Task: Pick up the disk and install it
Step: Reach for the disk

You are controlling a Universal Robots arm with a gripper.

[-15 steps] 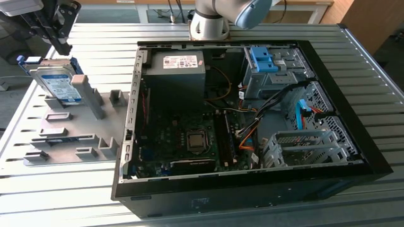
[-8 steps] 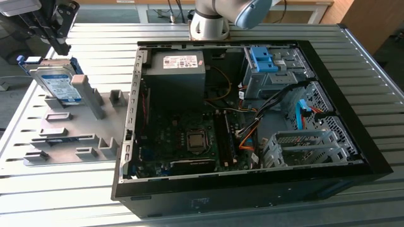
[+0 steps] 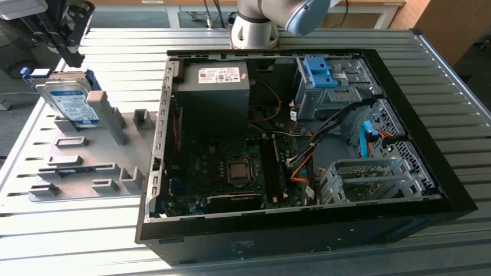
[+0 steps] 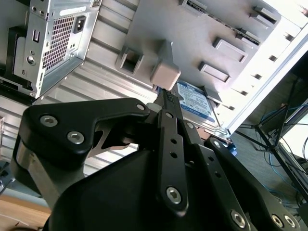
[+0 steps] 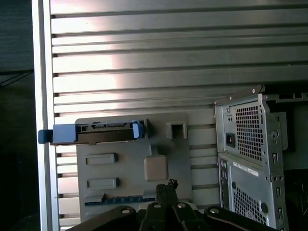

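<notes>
The disk (image 3: 73, 106) stood on edge in a slot of the grey fixture plate (image 3: 96, 158), leaning against one of its upright posts, at the exterior view's left on the slatted metal bench (image 3: 130, 46). Its white-and-blue label faced outward in that view. In the first wrist view the disk (image 5: 106, 137) showed edge-on, with its blue rails running along the side.

The gripper (image 3: 73, 60) hung above the disk at the exterior view's upper left, apart from it. In both wrist views the fingers (image 5: 172, 185) were drawn close together with nothing between them. In the second wrist view the gripper's tip (image 4: 166, 94) lay near a grey post (image 4: 165, 72) of the plate, with the disk's label (image 4: 195, 102) just beyond.

The open computer case (image 3: 307, 244) lay on its side beside the plate. Inside it were a grey metal box (image 3: 218, 86), a blue bracket (image 3: 318, 72) and a perforated drive cage (image 3: 368, 178).
</notes>
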